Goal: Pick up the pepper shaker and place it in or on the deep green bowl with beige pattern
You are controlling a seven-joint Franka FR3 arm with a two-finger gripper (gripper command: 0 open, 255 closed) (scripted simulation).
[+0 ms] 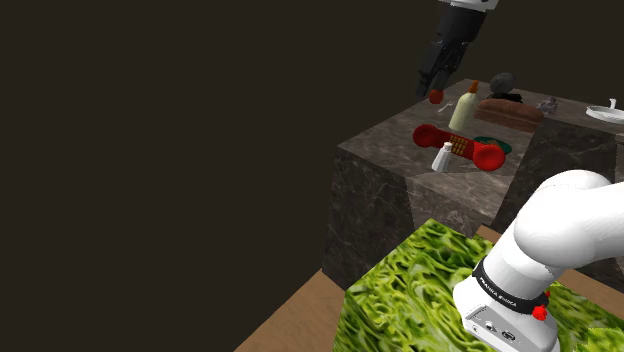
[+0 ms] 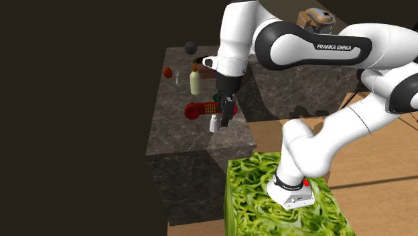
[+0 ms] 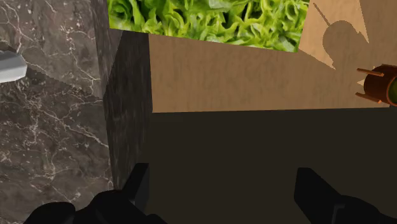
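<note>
The pepper shaker [image 1: 441, 157] is a small white bottle standing near the front edge of the dark marble counter [image 1: 400, 160]. Just behind it a red telephone handset [image 1: 458, 148] lies across the deep green bowl [image 1: 506, 147], of which little more than a strip of rim shows. My black gripper [image 1: 432, 85] hangs open above the counter's edge, holding nothing. In the second exterior view the gripper [image 2: 226, 121] hovers close beside the shaker [image 2: 214, 123]. The wrist view has the fingers [image 3: 137, 184] standing wide apart over the counter's edge, with the shaker [image 3: 9, 67] off to one side.
A cream bottle [image 1: 463, 108], a red round fruit [image 1: 436, 96], a brown loaf [image 1: 508, 113] and a dark lump [image 1: 503, 82] stand further back on the counter. A white plate [image 1: 605, 113] lies at the far right. The leaf-patterned stand [image 1: 410, 290] sits on the wood floor below.
</note>
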